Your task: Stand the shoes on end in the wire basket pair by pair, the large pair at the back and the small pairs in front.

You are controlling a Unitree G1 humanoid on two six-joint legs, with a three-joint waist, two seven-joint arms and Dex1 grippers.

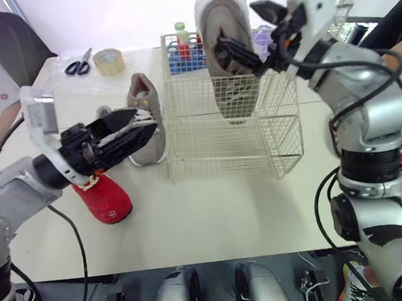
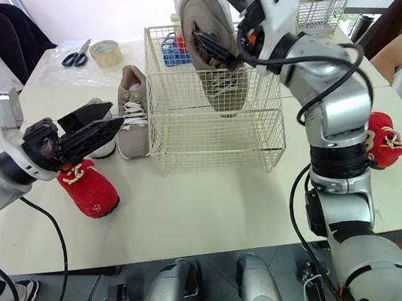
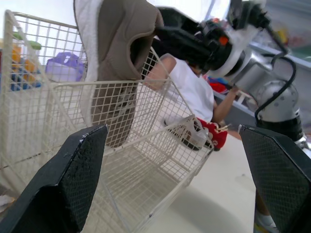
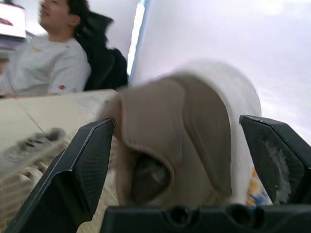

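Taupe shoe toe-down at the back of the wire basket.

Nearest, a small red shoe lies on the worktop just under the left hand, which hangs wide open and empty, pointing toward the basket's left wall. Just beyond its fingertips the mate lies flat on its sole beside that wall, its long axis running away from the robot, so the left arm is the nearer one for it. Farther back, the right hand is open around the heel of the taupe shoe. That shoe's long axis stands upright, heel above the rim, toe down inside the rear part of the basket. Whether the toe touches the basket floor I cannot tell. The coming move looks like the right hand closing. A tape roll sits at the far edge.
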